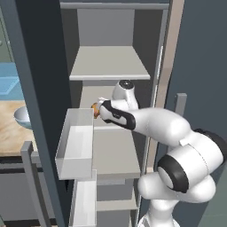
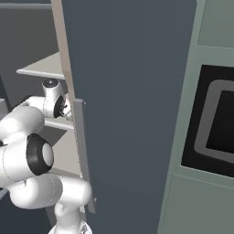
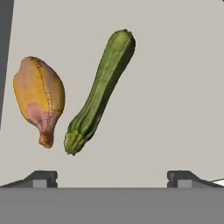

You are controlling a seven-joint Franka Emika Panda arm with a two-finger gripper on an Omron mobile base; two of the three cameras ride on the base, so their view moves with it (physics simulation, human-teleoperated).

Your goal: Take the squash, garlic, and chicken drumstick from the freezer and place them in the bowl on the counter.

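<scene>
On the freezer (image 1: 111, 150) shelf lie squash (image 3: 99, 91) and chicken drumstick (image 3: 39, 96).

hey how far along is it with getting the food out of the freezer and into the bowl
Early on. Done: freezer stands open. In hand: the open pincer hangs above the squash and chicken drumstick lying on the shelf, gripping nothing. Left: everything; what shows of the bowl looks empty.

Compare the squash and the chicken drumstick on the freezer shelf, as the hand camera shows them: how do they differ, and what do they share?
The squash is dark green; the chicken drumstick is orange-yellow with a pinkish narrow end. The squash is long and slim; the drumstick is short and plump. The squash lies slanted in the view; the drumstick sits nearly straight. Both lie apart on the pale shelf, untouched.
</scene>
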